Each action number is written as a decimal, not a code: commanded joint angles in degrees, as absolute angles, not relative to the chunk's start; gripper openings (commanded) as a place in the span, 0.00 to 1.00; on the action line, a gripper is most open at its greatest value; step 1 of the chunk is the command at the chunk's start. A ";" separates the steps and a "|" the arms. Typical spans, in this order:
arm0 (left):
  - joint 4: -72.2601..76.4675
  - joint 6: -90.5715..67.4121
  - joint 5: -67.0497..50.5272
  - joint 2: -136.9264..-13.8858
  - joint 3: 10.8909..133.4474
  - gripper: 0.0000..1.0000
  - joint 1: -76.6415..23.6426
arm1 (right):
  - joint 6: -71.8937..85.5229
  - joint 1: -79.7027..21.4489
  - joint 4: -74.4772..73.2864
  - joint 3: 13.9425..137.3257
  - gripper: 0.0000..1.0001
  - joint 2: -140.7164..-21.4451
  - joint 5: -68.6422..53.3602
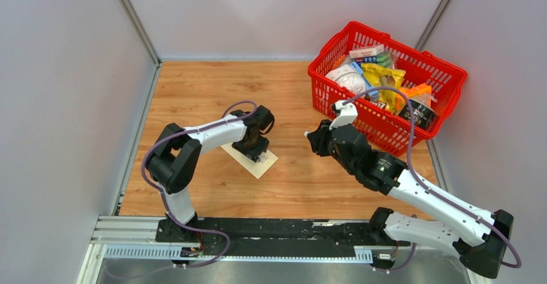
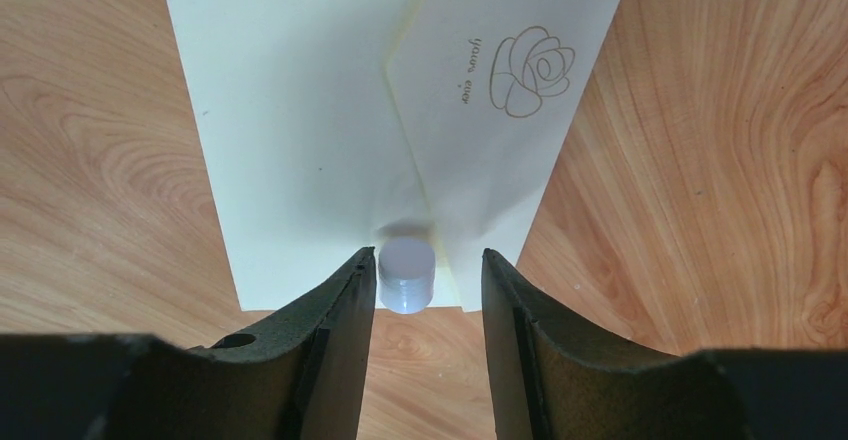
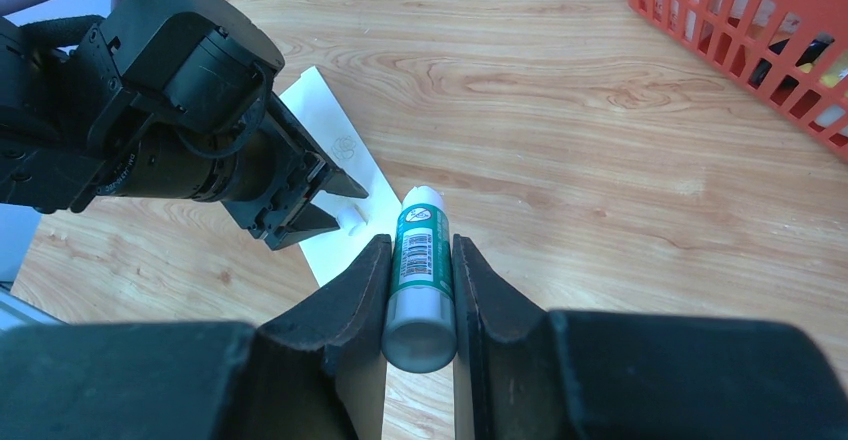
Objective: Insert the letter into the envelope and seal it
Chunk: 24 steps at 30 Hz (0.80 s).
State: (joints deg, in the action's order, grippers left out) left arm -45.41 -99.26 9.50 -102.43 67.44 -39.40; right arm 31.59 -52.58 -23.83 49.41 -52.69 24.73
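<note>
The pale cream envelope [image 1: 266, 162] lies flat on the wooden table, its flap with a printed rose [image 2: 530, 70] folded over the body [image 2: 300, 110]. My left gripper [image 1: 255, 152] hovers low over its near edge, open, with a small white cap [image 2: 407, 275] standing on the envelope between the fingers, beside the left one. My right gripper [image 1: 315, 139] is shut on a green-labelled glue stick [image 3: 420, 260], held above the table to the right of the envelope [image 3: 335, 155]. The right wrist view also shows the left gripper [image 3: 348, 208]. The letter is out of view.
A red plastic basket [image 1: 361, 113] full of packaged goods stands at the back right, its corner also in the right wrist view [image 3: 740, 30]. Grey walls enclose the table on the left, back and right.
</note>
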 commanded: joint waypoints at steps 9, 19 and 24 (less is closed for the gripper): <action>-44.30 -101.16 9.76 -102.74 65.13 0.47 -39.64 | 32.25 -52.65 -22.76 50.18 0.00 -51.86 24.43; -42.28 -100.99 8.70 -103.71 64.78 0.37 -39.64 | 32.43 -52.65 -22.85 50.19 0.00 -52.12 24.52; -41.84 -100.20 8.44 -103.62 65.39 0.28 -39.64 | 32.43 -52.65 -22.76 50.27 0.00 -52.38 24.43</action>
State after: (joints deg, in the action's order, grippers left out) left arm -43.03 -100.01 8.88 -102.98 65.08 -39.40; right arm 31.73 -52.58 -23.92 49.41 -52.66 24.36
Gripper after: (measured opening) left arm 0.326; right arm 0.258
